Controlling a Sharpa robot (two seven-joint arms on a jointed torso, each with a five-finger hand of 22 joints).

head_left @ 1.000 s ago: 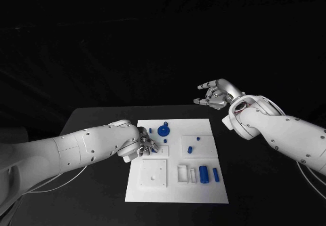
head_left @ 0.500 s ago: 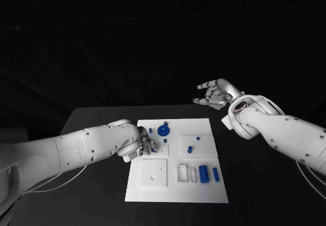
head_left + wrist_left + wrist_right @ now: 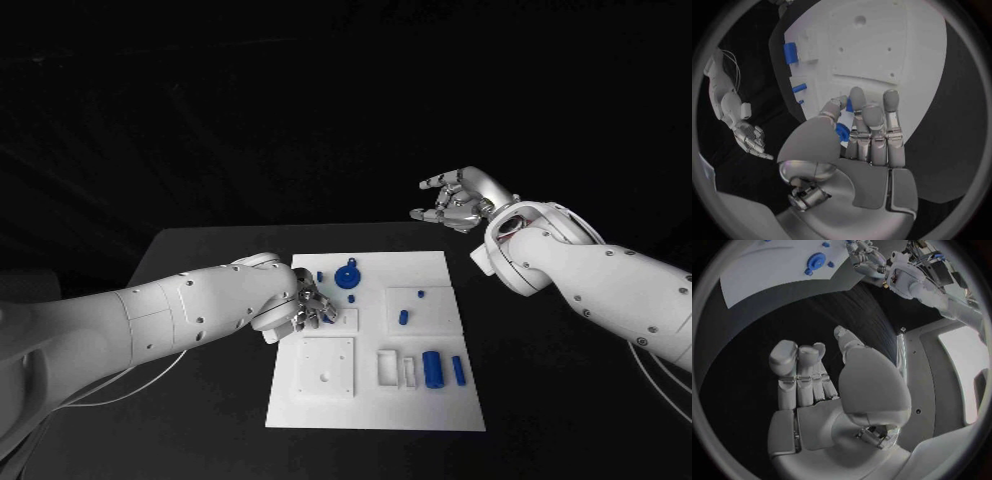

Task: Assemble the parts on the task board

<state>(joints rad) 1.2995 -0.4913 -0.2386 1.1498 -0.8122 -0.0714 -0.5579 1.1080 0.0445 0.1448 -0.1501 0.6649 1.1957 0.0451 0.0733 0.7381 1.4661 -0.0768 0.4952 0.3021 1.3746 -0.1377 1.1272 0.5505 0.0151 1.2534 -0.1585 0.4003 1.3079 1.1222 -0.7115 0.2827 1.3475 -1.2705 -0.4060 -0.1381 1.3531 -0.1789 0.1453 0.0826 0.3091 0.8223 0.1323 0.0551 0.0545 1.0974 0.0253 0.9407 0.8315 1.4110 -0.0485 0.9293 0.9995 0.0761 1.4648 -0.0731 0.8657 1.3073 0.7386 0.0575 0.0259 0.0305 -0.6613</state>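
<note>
The white task board (image 3: 378, 405) lies in the middle of the table. My left hand (image 3: 306, 308) hovers low over its left edge. It pinches a small blue part (image 3: 842, 132) between thumb and fingers. On the board lie a round blue part (image 3: 348, 277), a short blue piece (image 3: 404, 319), a blue cylinder (image 3: 431, 369) and a blue bar (image 3: 457, 371). My right hand (image 3: 459, 200) is raised beyond the board's far right corner, fingers apart with nothing in them; its bare palm (image 3: 817, 405) shows in the right wrist view.
A white raised block (image 3: 327, 367) and a white slotted holder (image 3: 388, 367) stand on the board's near half. Black table surface (image 3: 202, 270) surrounds the board, with its far edge just behind the board.
</note>
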